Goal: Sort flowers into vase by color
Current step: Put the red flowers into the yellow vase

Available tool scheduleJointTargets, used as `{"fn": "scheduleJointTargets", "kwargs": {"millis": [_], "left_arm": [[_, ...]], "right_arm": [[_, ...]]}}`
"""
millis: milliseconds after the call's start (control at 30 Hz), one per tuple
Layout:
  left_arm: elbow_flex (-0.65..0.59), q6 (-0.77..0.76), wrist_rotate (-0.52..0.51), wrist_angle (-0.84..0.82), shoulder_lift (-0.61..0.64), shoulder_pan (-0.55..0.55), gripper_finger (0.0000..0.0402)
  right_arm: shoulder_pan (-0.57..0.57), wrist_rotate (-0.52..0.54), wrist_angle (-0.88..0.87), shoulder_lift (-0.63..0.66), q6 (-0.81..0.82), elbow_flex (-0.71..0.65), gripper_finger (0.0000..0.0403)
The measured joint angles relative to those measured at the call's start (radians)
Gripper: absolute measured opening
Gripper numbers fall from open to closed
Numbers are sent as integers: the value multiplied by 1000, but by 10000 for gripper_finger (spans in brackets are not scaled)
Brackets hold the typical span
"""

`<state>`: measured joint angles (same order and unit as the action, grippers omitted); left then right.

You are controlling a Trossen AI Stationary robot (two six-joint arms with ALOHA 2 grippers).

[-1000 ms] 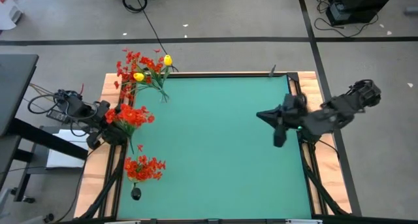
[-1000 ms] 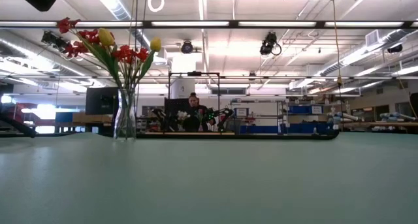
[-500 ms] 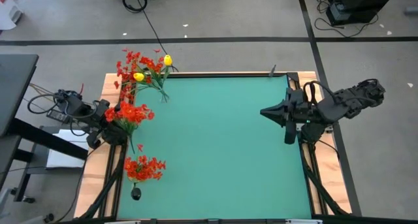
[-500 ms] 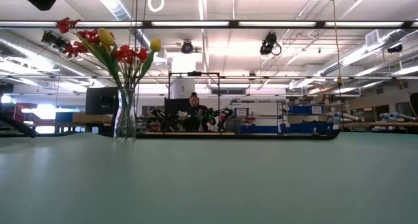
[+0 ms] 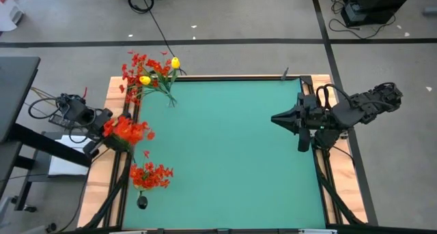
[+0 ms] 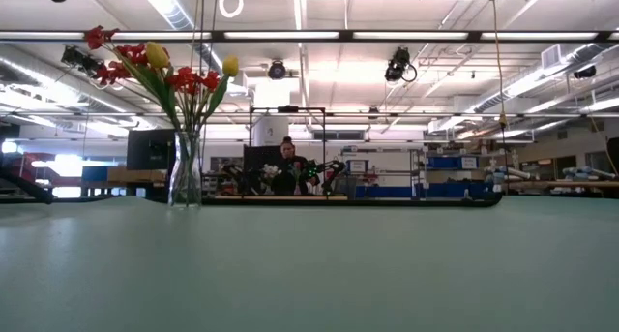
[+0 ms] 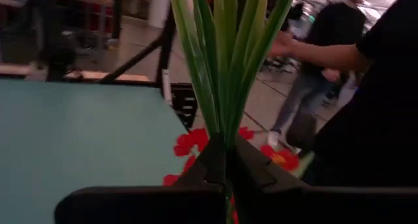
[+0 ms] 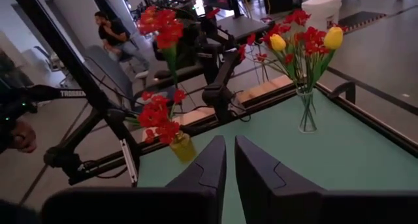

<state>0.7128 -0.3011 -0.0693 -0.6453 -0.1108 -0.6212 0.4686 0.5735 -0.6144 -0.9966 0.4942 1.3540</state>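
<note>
Red spray in the left arm's grip, off the bench's left edge

The red flower spray (image 5: 126, 129) is pinched by its green stems in the left gripper (image 7: 226, 160), fingers tight on the bunch, stems running straight up out of the fingers. It hangs over the left rim of the bench (image 5: 225, 152), between the clear vase (image 6: 186, 170) at the far-left corner, which holds red and yellow together, and the small vase of red flowers (image 5: 150, 177) nearer the front. That red vase lies close by; I'd say it's the target. The right gripper (image 8: 229, 160) waits at the right edge, fingers parted narrowly on nothing.
</note>
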Motion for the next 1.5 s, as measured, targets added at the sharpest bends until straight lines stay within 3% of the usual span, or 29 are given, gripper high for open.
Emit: {"fn": "scheduleJointTargets", "kwargs": {"millis": [100, 300, 467, 667, 867, 1067, 1500], "left_arm": [[0, 33, 66, 7, 0, 0, 9], [0, 57, 335, 7, 5, 0, 7], [1, 227, 482, 29, 10, 0, 7], [1, 290, 485, 70, 9, 0, 7], [-76, 239, 375, 142, 14, 2, 7], [-233, 146, 406, 344, 17, 1, 7], [-328, 141, 484, 318, 108, 0, 7]], "right_arm": [[0, 0, 0, 0, 0, 0, 44], [0, 0, 0, 0, 0, 0, 42], [0, 0, -1, 0, 0, 0, 42], [0, 0, -1, 0, 0, 0, 42], [0, 0, -1, 0, 0, 0, 41], [0, 0, 0, 0, 0, 0, 41], [0, 0, 0, 0, 1, 0, 41]]}}
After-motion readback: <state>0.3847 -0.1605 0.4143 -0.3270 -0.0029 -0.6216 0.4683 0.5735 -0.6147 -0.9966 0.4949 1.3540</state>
